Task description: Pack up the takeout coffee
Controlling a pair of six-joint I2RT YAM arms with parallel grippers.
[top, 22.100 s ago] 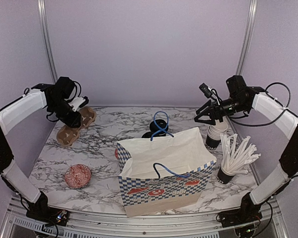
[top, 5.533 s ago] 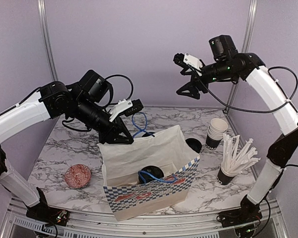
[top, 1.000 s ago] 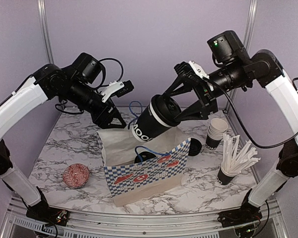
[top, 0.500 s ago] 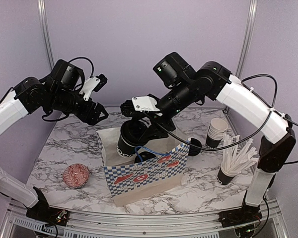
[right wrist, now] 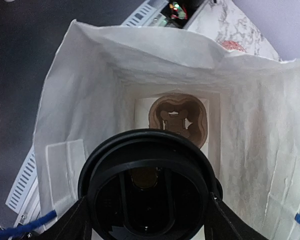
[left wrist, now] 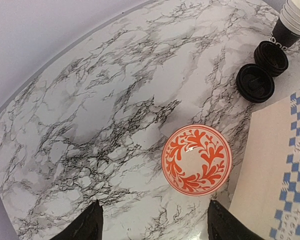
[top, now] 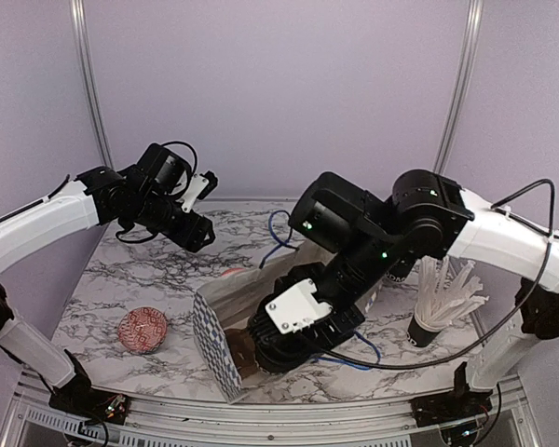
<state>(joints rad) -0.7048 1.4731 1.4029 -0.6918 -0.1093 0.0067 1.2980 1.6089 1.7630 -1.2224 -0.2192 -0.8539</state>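
No text is coming through legibly: white lettering on the stacked cups (left wrist: 289, 25) is showing only as cropped fragments, and the paper bag (left wrist: 262, 165) is showing just blue checks.

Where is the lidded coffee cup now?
The lidded coffee cup is front centre in the top view, gripped by the right end effector in the mouth of the paper bag; the right wrist view shows it over the cardboard cup carrier inside.

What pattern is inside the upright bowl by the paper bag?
The bowl has orange-red leafy scrolls on white; it shows best in the left wrist view.
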